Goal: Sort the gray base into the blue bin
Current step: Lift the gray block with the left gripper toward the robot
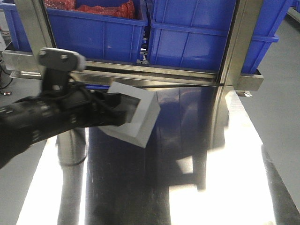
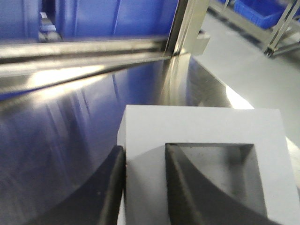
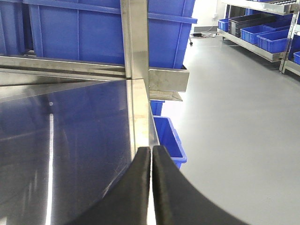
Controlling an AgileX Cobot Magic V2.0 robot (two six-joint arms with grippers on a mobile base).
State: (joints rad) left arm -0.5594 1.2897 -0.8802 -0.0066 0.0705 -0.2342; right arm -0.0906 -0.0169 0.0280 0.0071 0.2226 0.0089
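The steel surface ran up to a rack at its far edge, where the blue bin with no red contents sat on the right. Short of that edge and left of centre, the gray base hung tilted, seemingly clear of the surface, probably for carrying up to the bin. The left claw pinched one wall of the base, one finger inside the recess and one outside, which only the left wrist view showed. The right claw, seen only in its own view, was closed and empty by the right edge.
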